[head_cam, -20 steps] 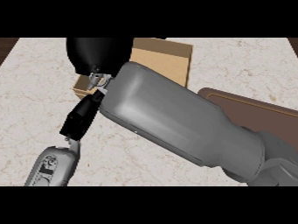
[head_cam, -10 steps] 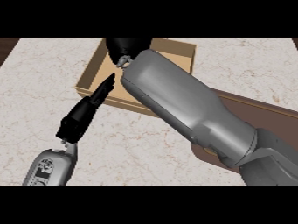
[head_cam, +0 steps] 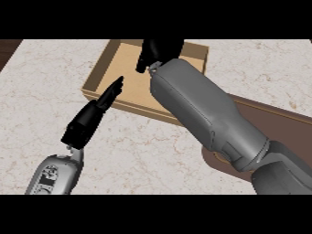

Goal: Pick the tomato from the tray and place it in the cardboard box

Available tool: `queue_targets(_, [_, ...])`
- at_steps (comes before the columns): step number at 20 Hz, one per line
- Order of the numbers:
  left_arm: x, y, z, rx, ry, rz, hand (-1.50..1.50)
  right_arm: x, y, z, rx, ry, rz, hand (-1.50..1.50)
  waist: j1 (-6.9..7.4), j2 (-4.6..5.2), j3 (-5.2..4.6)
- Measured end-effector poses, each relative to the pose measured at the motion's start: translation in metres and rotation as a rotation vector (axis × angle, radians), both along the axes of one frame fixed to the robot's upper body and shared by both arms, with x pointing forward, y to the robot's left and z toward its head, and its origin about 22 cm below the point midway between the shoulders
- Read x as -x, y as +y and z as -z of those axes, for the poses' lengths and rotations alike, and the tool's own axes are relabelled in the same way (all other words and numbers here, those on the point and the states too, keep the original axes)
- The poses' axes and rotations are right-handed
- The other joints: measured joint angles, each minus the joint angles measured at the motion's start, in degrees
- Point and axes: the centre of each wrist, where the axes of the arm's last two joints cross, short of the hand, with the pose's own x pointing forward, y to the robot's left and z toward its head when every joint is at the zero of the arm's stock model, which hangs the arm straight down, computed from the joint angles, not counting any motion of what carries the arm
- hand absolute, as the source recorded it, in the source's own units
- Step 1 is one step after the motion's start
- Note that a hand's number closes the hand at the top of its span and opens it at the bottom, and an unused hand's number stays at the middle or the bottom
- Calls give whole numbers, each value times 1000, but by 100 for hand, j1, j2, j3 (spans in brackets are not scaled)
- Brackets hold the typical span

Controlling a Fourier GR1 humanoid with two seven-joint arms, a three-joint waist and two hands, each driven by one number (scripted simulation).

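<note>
Right black hand (head_cam: 159, 51) hung over the open tan cardboard box (head_cam: 118, 68); its finger state could not be told. Tomato not visible. Left black hand (head_cam: 90, 119) rested near the box's edge, fingers straight, pressed together. Brown tray (head_cam: 290, 123) lay right.

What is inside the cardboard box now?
The cardboard box shows a bare tan floor. The right hand hangs over its far part, hiding that area; no tomato is visible.
</note>
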Motion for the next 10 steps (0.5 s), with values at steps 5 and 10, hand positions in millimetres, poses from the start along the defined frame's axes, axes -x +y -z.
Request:
queue_targets(5, [-3, -4, -3, -3, -8, 11, 0, -3, -11, 20, -125, -24, 7, -150, 41, 20, 2])
queue_targets(10, [-3, 2, 0, -3, -4, -7, 0, -2, -15, 20, -306, -200, 1, -150, -28, -3, 9])
